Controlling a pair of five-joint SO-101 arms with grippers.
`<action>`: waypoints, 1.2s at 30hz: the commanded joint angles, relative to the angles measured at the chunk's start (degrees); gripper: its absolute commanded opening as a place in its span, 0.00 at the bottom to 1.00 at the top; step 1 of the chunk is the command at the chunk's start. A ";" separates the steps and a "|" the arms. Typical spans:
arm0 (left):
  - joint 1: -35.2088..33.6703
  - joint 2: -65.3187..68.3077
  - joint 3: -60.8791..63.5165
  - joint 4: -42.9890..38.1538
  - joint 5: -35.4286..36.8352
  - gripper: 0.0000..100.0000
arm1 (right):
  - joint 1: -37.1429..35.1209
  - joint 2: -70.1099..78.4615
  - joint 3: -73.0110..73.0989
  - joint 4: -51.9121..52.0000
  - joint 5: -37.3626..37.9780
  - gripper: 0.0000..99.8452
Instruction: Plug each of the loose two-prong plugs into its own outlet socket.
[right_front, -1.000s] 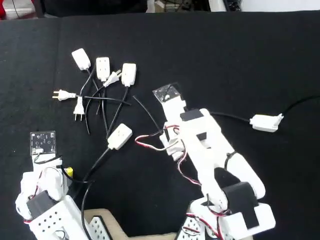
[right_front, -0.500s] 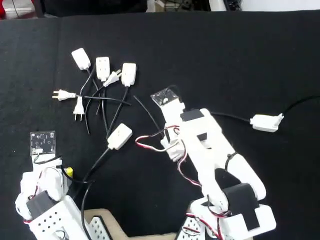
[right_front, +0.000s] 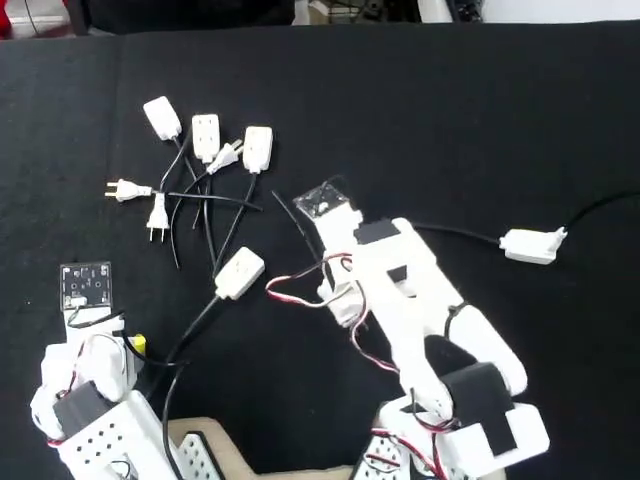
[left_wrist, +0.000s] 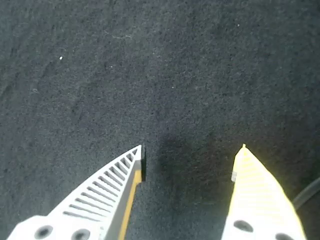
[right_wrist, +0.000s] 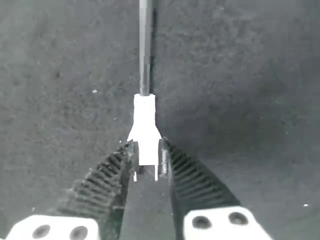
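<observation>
My right gripper (right_wrist: 146, 146) is shut on a white two-prong plug (right_wrist: 145, 127), whose black cord (right_wrist: 145, 45) runs straight away from it. In the high view that gripper (right_front: 322, 202) hangs mid-table, right of a cluster of white outlet sockets (right_front: 205, 137), (right_front: 257, 148), (right_front: 160, 118). Another socket (right_front: 240, 272) lies below the cluster, and one more (right_front: 530, 245) at the far right. Loose plugs (right_front: 125, 189), (right_front: 157, 216), (right_front: 226, 157) lie among the cords. My left gripper (left_wrist: 192, 152) is open over bare black cloth, at the near left (right_front: 85, 285).
Black cords (right_front: 205, 205) cross each other between the sockets and loose plugs. The table is covered in black cloth (right_front: 450, 110), bare across the far side. Red and white servo wires (right_front: 300, 285) hang beside the right arm.
The right gripper has shifted slightly toward the near edge with the plug held. The left arm has stayed still.
</observation>
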 joint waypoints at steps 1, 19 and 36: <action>0.66 -0.09 -0.40 -0.88 0.26 0.29 | -1.67 3.21 -1.54 0.70 -0.26 0.16; 0.66 -0.18 -0.40 -0.88 0.18 0.29 | -3.87 6.90 -2.33 0.26 -0.09 0.03; 0.66 -0.18 -0.40 -0.88 0.18 0.29 | -2.64 -9.45 4.53 -1.67 0.18 0.01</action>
